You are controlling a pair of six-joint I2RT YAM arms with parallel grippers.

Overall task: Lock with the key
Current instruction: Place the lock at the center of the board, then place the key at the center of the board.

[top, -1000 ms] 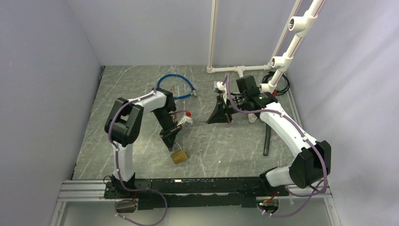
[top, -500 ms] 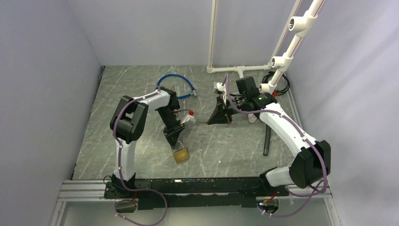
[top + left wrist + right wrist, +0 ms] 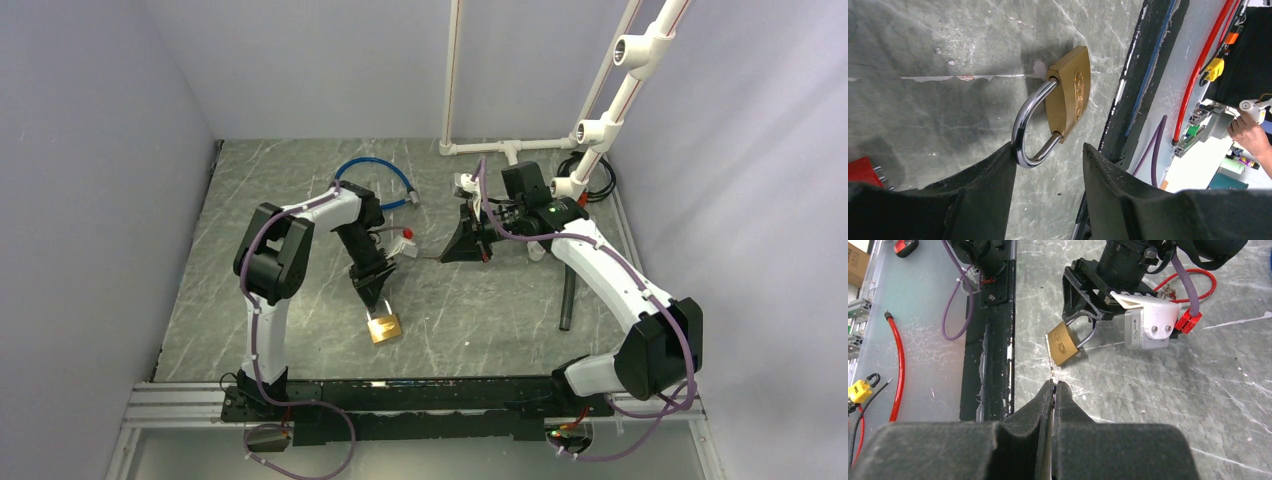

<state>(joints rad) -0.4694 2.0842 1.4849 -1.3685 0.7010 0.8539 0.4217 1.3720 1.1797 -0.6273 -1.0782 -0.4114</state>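
Our right gripper (image 3: 1053, 385) presses its matte black, slightly grainy fingers (image 3: 1068, 410) flat together on the key (image 3: 1052, 371), a thin silver sliver seen edge-on that juts from the fingertips toward the brass padlock (image 3: 1063, 344). Our left gripper (image 3: 1048, 150) stands wide apart, its scuffed black wedge-shaped fingers flanking the bend of the padlock's polished, rounded steel shackle (image 3: 1020, 132), with one finger against the curve. The padlock body is a smooth rectangular block with an oval stamp on its face, a detail both wrist views give. Only the right wrist view shows the key clearly, and there its tip seems to meet the padlock's lower corner. The top view shows that gripper and the padlock apart, the padlock lying on the grey veined table (image 3: 480, 320) near the front rail (image 3: 420, 395), well away from the blue cable loop (image 3: 350, 164) at the back
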